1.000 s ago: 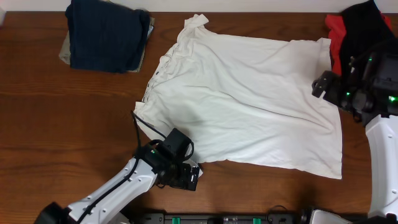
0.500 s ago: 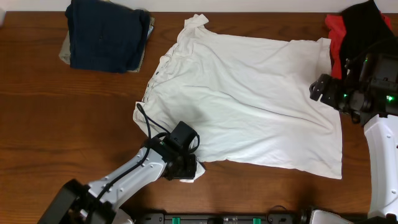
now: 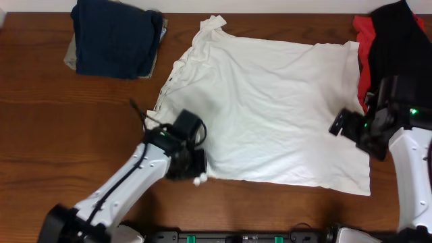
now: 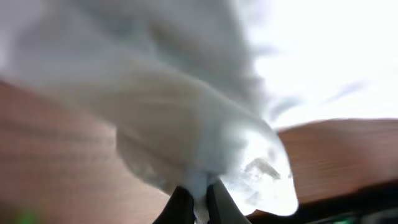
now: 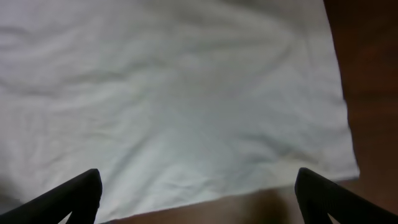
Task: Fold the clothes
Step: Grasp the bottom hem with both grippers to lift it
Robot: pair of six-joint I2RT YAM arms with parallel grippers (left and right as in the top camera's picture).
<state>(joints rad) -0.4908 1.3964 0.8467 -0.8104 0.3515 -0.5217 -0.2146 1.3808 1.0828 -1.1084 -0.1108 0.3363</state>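
Across the middle of the dark, wood-grained surface (image 3: 40, 135) lies the white T-shirt (image 3: 270, 101), spread nearly flat as a broad, softly wrinkled sheet of thin knit. Its neckline and placket face 9 o'clock and its straight hem runs down the 3 o'clock side. One short sleeve juts out at 12 o'clock.

At 10 o'clock a navy garment (image 3: 115, 37) sits folded into a thick, rough square on top of a tan garment (image 3: 69, 57), of which only an edge shows. At 2 o'clock a black garment (image 3: 398, 40) lies heaped over a red garment (image 3: 364, 50), touching the shirt's far hem corner.

From 7 o'clock the left arm (image 3: 128, 185), white with black joints, reaches diagonally in, its wrist bent down over the shirt's near edge. From 4 o'clock the right arm (image 3: 408, 155) leans in over the hem.

Spread wide, the right fingers (image 3: 341, 126) hover above the cloth near the hem and grasp nothing; the right wrist view shows them (image 5: 71, 193) at opposite edges of the frame. Pinched together, the left fingers (image 4: 182, 205) clamp a bunched, translucent fold of the shirt's near corner, raised off the wood.
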